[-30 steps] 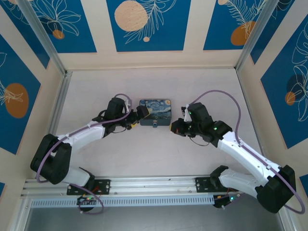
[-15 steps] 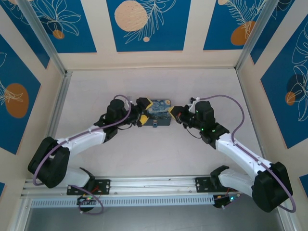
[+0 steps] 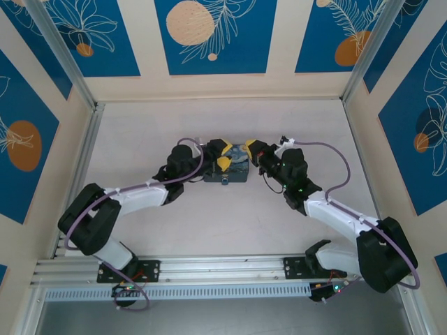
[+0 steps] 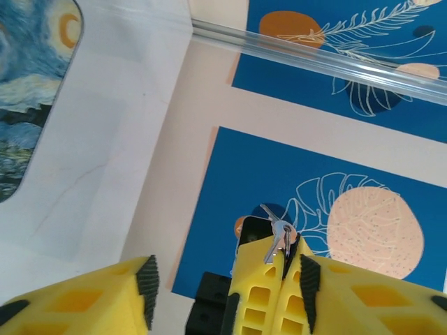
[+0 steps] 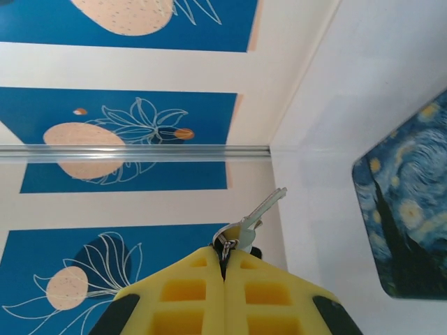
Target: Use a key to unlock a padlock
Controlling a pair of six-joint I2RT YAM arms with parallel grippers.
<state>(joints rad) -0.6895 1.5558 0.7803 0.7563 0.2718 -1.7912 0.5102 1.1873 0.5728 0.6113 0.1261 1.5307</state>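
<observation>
**Key clamped on the right; printed box at mid-counter**

Box stands at centre frame of the top view on the pale counter, printed lid up, padlock on its lower side. Right end effector is clenched on the key — blade juts toward the upper right of the right wrist view; box's printed lid at that frame's right edge. Left end effector hangs over the box, fingers half open — closing.
</observation>
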